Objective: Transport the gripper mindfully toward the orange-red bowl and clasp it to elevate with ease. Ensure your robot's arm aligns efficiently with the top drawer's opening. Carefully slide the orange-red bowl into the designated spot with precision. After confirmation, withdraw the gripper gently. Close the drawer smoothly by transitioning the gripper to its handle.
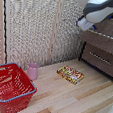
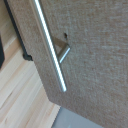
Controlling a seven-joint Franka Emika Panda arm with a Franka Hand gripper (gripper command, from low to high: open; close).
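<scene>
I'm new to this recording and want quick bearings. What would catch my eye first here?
The red mesh shopping basket stands out at the exterior view's lower left on the light wooden table, with a small pink cup just beside it and a colourful flat packet near the middle. At upper right, the robot's arm reaches toward the dark brown drawers. The wrist view is filled by a drawer front and its silver handle.

- The basket (image 1: 9, 87) sits on the tabletop (image 1: 77, 102), at the exterior view's left.
- The cup (image 1: 32, 71) stands just beside the basket, toward the exterior view's right.
- A flat box (image 1: 70, 74) lies farther right of the basket.
- The drawers (image 1: 104, 48) stand well right of the basket, behind the tabletop.
</scene>
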